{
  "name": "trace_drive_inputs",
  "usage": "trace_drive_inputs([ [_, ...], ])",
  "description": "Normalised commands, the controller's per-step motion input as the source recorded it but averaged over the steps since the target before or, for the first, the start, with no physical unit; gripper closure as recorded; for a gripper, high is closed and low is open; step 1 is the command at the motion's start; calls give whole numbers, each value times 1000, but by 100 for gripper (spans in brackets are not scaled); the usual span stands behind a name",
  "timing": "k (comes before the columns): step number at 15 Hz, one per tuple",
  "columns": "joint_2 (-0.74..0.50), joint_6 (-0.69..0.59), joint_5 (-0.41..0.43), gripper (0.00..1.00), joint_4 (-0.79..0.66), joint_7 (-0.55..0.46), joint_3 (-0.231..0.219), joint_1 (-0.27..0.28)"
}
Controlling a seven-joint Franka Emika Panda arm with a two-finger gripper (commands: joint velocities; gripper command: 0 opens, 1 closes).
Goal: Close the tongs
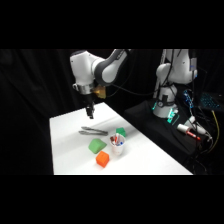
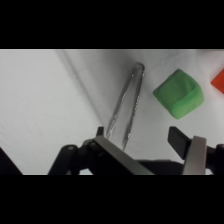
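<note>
Two thin, springy arms of slick, light metal tongs (image 1: 93,131) (image 2: 125,107) lie near the tabletop (image 1: 70,150) centre below my open pincer (image 1: 90,115) (image 2: 150,142), so I judge squeezing both arms midway best.
</note>
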Motion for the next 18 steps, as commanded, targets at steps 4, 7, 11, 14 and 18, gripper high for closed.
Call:
trace_drive_inputs([
  [4, 166, 172, 200, 0, 110, 20, 15, -23],
  [7, 185, 205, 162, 0, 100, 2, 17, -11],
  [11, 189, 198, 162, 0, 109, -22, 20, -19],
  [14, 205, 177, 113, 0, 161, 3, -1, 3],
  [18, 181, 169, 86, 0, 168, 14, -28, 12],
])
